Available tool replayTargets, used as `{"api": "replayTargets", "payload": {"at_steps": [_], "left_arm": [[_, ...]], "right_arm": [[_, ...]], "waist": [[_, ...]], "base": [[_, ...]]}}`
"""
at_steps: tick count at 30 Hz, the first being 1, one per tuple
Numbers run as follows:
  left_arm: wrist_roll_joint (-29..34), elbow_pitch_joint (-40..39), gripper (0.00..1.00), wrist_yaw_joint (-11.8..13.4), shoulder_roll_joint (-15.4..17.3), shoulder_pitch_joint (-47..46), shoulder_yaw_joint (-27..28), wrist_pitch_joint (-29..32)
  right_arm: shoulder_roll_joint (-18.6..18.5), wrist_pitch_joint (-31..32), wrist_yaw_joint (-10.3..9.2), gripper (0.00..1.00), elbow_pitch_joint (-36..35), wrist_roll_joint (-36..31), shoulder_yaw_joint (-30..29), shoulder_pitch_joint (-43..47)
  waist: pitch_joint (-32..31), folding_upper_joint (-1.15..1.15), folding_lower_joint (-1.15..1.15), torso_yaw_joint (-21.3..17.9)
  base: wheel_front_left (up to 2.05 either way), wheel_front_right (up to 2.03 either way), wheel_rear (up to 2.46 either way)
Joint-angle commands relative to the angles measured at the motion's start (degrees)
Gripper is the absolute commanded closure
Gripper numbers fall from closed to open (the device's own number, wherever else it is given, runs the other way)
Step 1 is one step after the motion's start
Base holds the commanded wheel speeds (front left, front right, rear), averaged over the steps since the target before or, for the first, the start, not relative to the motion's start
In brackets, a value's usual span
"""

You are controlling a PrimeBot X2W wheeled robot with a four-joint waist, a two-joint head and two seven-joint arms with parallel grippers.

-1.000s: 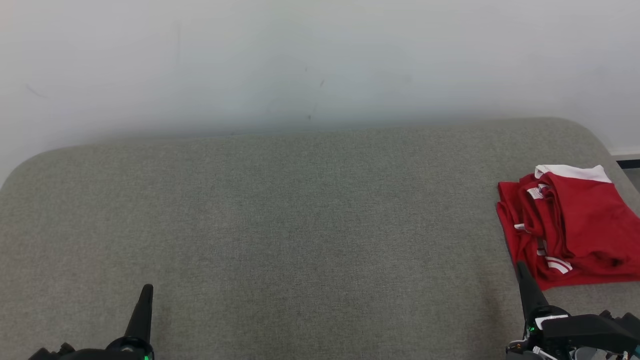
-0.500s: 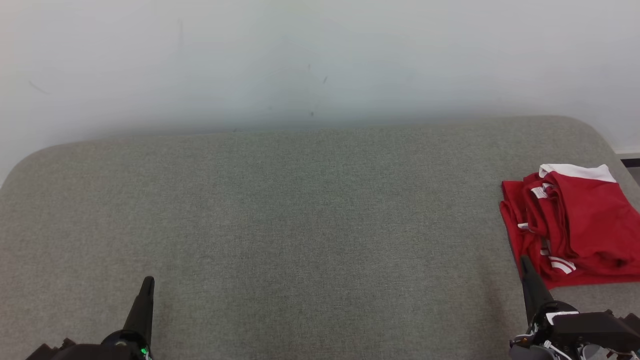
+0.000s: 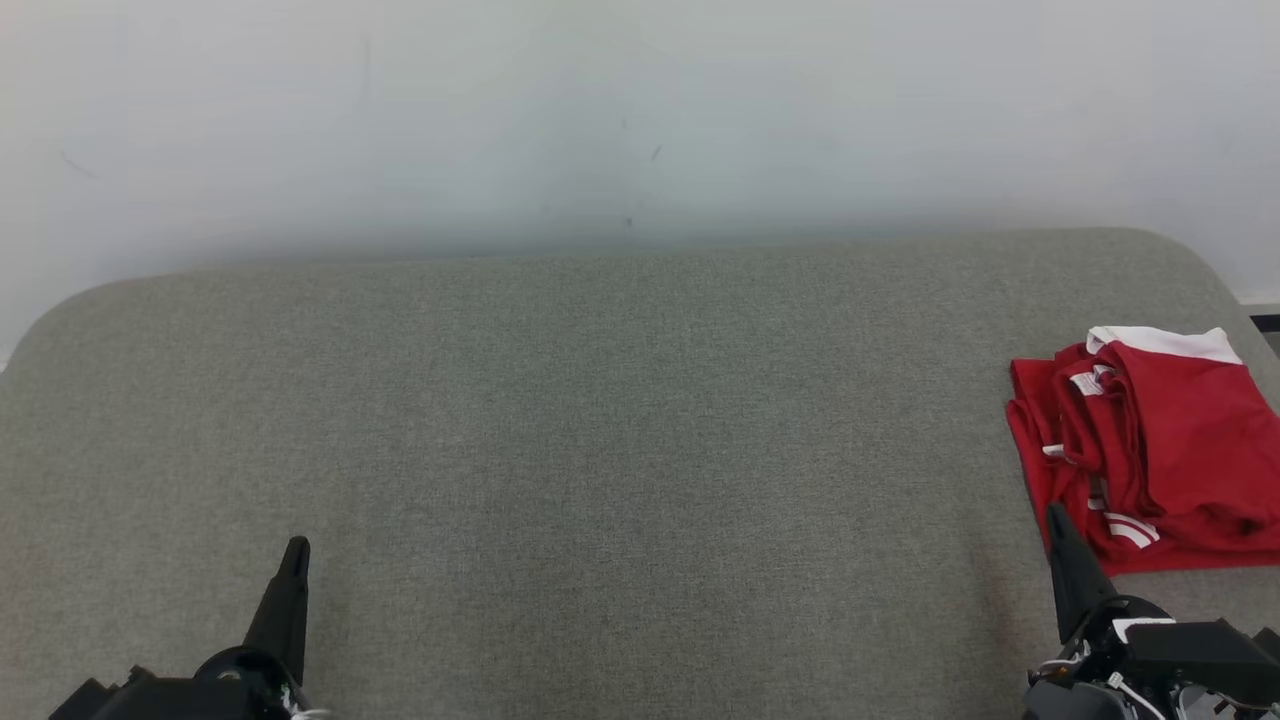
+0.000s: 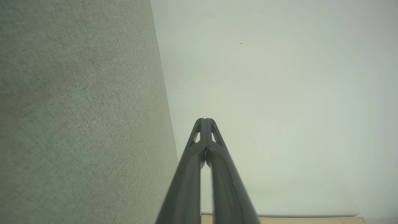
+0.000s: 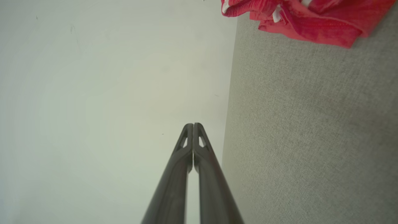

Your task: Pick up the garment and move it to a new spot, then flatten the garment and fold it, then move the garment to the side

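Observation:
The garment [image 3: 1160,450] is red with white trim and lies folded near the right edge of a grey fabric surface [image 3: 620,450]; its hem [image 5: 298,18] also shows at the top of the right wrist view. My right gripper [image 3: 1055,515] is shut and empty, its tip just in front of the garment's near left corner. Far to the left, my left gripper [image 3: 296,545] rests low over the grey fabric, shut with nothing in it. Both wrist views show fingertips pressed together, the left gripper [image 4: 205,119] and the right gripper [image 5: 192,124].
A pale wall [image 3: 640,120] runs behind the surface. The surface's rounded back corners sit at far left and far right. A strip of dark floor edge [image 3: 1265,322] shows beyond the right corner.
The head camera has shifted slightly, so the whole scene slid a little right and up. The left gripper's tip stands a bit higher in view. The garment lies as before.

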Motion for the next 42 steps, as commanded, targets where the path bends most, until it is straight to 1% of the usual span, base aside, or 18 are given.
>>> {"api": "replayTargets", "payload": {"at_steps": [1,42], "left_arm": [[-0.85,0.12,1.0,-0.18,0.32,-0.84,0.22,0.35],[-0.74,0.09,1.0,-0.13,0.31,-0.78,0.21,0.31]], "right_arm": [[0.17,0.21,-0.12,1.0,-0.32,1.01,-0.28,-0.51],[0.15,0.22,-0.12,1.0,-0.25,0.79,-0.23,-0.47]], "waist": [[0.04,0.0,0.0,0.03],[0.05,0.0,0.0,0.04]], "base": [[0.0,0.0,0.0],[0.0,0.0,0.0]]}}
